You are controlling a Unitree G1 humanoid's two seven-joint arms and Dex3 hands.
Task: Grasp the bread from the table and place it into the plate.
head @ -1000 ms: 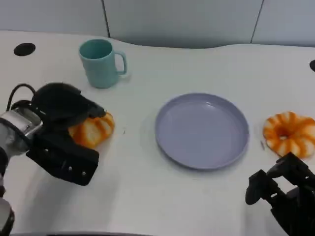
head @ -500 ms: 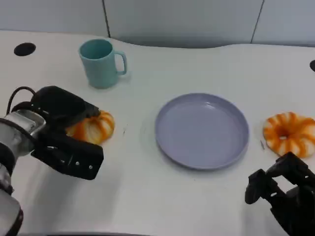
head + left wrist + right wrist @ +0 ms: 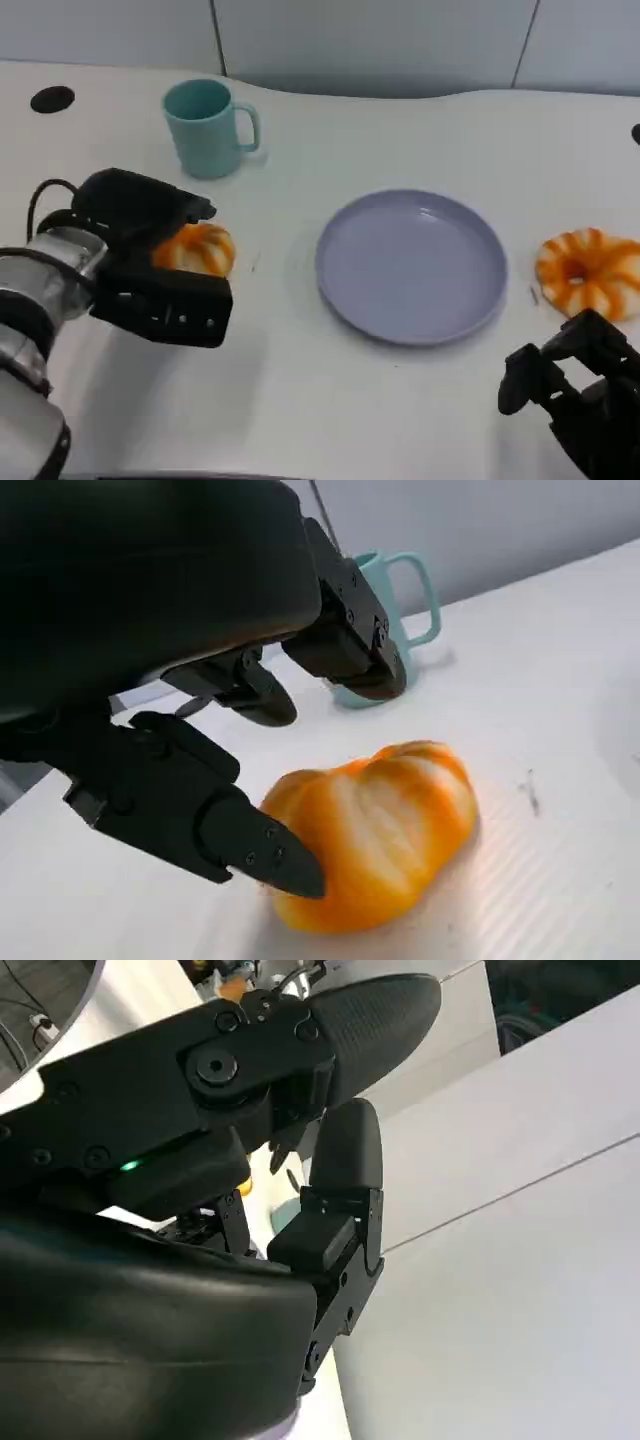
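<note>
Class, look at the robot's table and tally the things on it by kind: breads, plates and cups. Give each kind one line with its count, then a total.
Orange-and-white striped breads: 2, one by the left hand, one ring-shaped at the table's right
Round lavender plastic plate: 1
Teal ceramic mug with handle: 1
Total: 4

Open white table [image 3: 290,390] between bread [image 3: 196,249] and plate [image 3: 411,264], nothing in the way. Teal mug [image 3: 207,128] standing just behind the bread. Second bread [image 3: 587,271] lying right of the plate.
</note>
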